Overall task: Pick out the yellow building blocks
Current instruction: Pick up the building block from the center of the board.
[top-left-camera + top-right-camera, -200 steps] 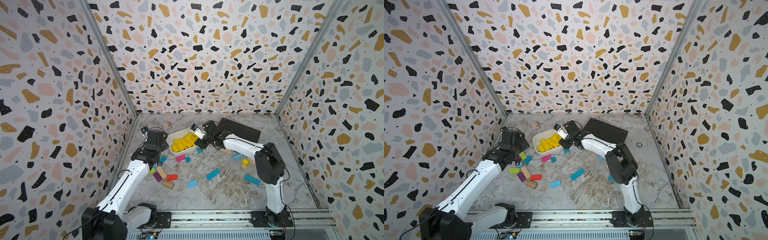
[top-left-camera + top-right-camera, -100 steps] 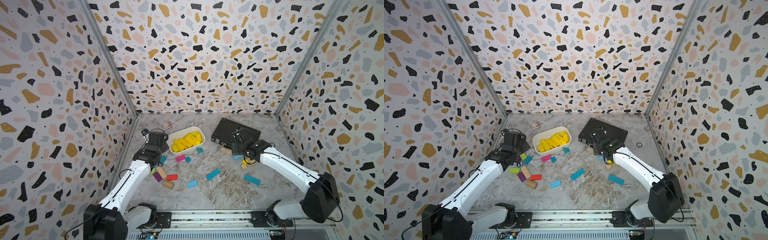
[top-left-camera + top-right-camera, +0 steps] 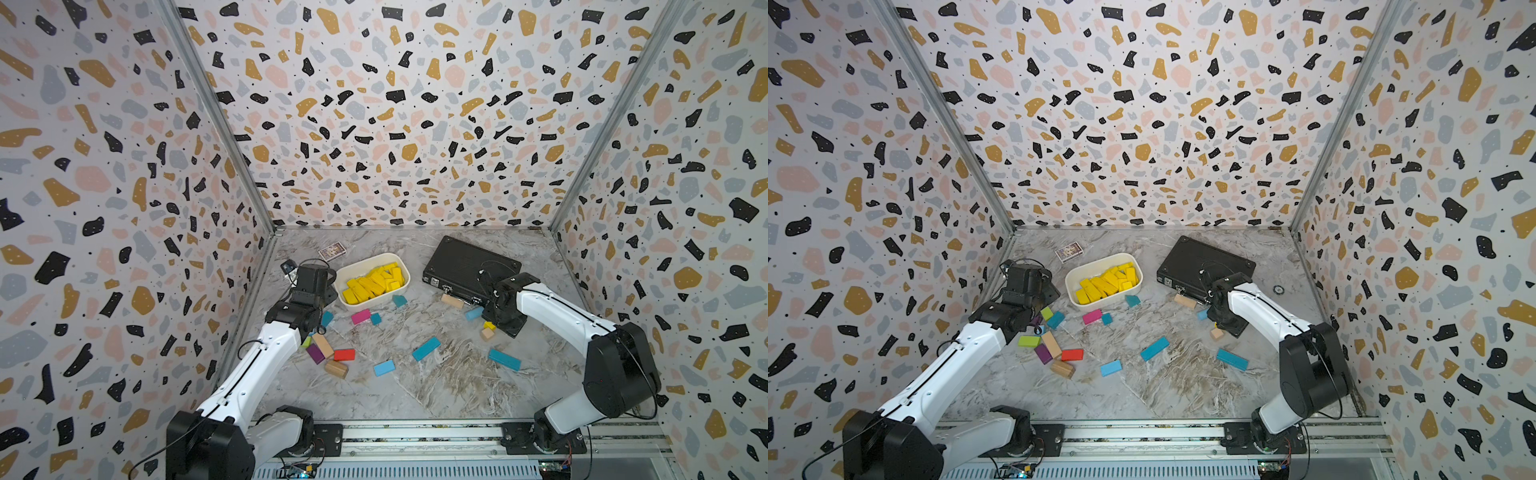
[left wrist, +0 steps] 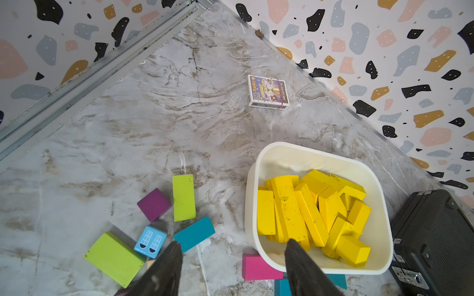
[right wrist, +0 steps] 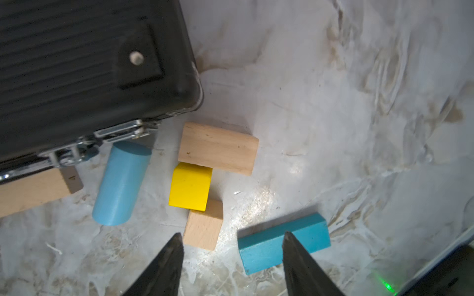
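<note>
Several yellow building blocks lie heaped in a white bin. One loose yellow cube rests on the floor between two tan wooden blocks, close to the black case. My right gripper hovers open and empty just short of that cube, with the smaller tan block between. My left gripper is open and empty beside the bin's near rim.
A black case lies at the back right, with a light blue cylinder against it. A teal bar sits by my right finger. Green, purple, pink, red and teal blocks cluster near the left arm. A card box lies near the back wall.
My right arm has swung from over the bin across to the right and now sits over the loose yellow cube by the case. The left arm has barely moved.
</note>
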You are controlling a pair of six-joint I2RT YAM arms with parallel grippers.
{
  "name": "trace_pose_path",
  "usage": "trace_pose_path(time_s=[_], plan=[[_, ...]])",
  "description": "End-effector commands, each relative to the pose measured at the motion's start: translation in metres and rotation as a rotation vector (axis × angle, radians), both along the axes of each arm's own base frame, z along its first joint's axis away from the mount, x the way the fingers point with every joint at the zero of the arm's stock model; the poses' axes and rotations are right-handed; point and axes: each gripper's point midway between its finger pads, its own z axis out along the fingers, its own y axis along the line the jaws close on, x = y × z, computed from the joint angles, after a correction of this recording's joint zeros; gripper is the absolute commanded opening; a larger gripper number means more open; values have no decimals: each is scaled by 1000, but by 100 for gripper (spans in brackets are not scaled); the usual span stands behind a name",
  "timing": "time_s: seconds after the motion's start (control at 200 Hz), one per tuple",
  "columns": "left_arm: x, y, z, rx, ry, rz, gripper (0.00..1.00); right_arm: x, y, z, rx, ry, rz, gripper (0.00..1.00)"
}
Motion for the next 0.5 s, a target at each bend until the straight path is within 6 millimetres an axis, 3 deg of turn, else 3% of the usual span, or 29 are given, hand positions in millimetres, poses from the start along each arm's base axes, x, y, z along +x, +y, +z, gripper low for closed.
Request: trace_pose_path(time_s=[0.0,0.27,0.496], plan=[[0,4,4,-9,-32,21,64,1,4,4,62,-5,-153,63],[-1,5,7,-7,-41,24,64,24,6,-10,77,-50,-215,62],[-2,6,12,-3,-45,27,64,35,8,-29,96,-56,-247,51]])
